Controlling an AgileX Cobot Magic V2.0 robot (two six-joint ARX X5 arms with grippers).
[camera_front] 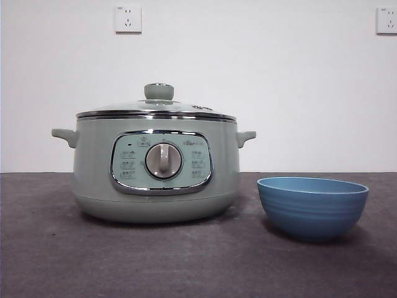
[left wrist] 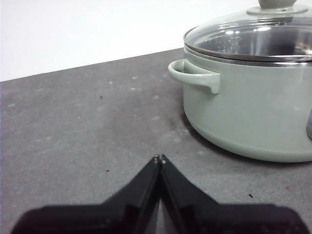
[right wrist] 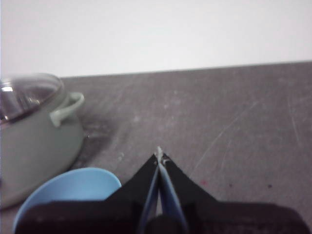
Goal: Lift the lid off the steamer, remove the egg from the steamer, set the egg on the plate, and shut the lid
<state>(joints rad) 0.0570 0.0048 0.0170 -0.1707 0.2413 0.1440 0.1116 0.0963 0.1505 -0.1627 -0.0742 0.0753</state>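
The steamer (camera_front: 155, 167) is a pale sage-green pot with a silver dial, standing left of centre on the dark table. The glass lid (camera_front: 158, 107) with its green knob sits shut on it. The blue plate (camera_front: 312, 207) stands to the right of the pot and is empty. The egg is hidden. My left gripper (left wrist: 159, 158) is shut and empty, low over the table beside the steamer (left wrist: 253, 112) and its lid (left wrist: 253, 36). My right gripper (right wrist: 159, 156) is shut and empty, beside the plate (right wrist: 68, 192) and away from the steamer (right wrist: 34, 141). Neither gripper shows in the front view.
A white wall with two sockets (camera_front: 128, 18) stands behind the table. The dark grey table top (camera_front: 49, 261) runs in front of and around the pot and bowl.
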